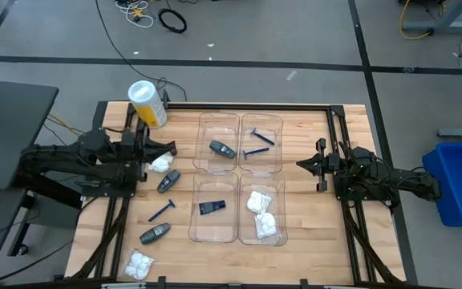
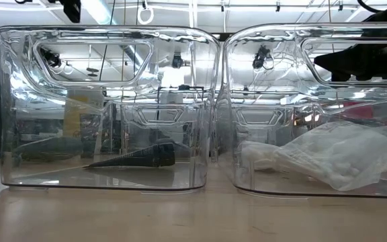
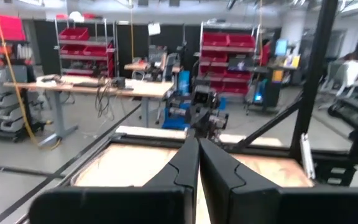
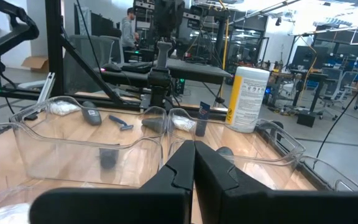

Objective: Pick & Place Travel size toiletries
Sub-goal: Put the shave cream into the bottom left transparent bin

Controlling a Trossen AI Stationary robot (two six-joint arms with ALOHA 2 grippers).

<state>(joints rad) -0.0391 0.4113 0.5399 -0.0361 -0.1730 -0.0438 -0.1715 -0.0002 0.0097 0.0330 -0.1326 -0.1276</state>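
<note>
Four clear trays [image 1: 239, 120] sit mid-table. They hold a grey tube [image 1: 222, 149], blue razors [image 1: 259, 144], a dark capped tube [image 1: 211, 207] and white packets [image 1: 263, 215]. The low view shows the dark tube [image 2: 140, 158] and the packets [image 2: 334, 158] through the tray walls. Left of the trays, a white packet [image 1: 160, 164], two grey tubes [image 1: 168, 182] [image 1: 155, 234], a blue razor [image 1: 163, 210] and another packet [image 1: 139, 265] lie on the table. My left gripper [image 1: 172, 149] [image 3: 198, 149] is shut and empty, pointing level, raised by the first packet. My right gripper [image 1: 299, 164] [image 4: 194, 149] is shut and empty, right of the trays.
A big yellow-and-white cylinder [image 1: 148, 103] stands at the table's far left, close to my left arm; the right wrist view shows it [image 4: 247, 99] beyond the trays. Black frame rails [image 1: 247, 106] run along the table's edges. Bare wood lies near the front edge.
</note>
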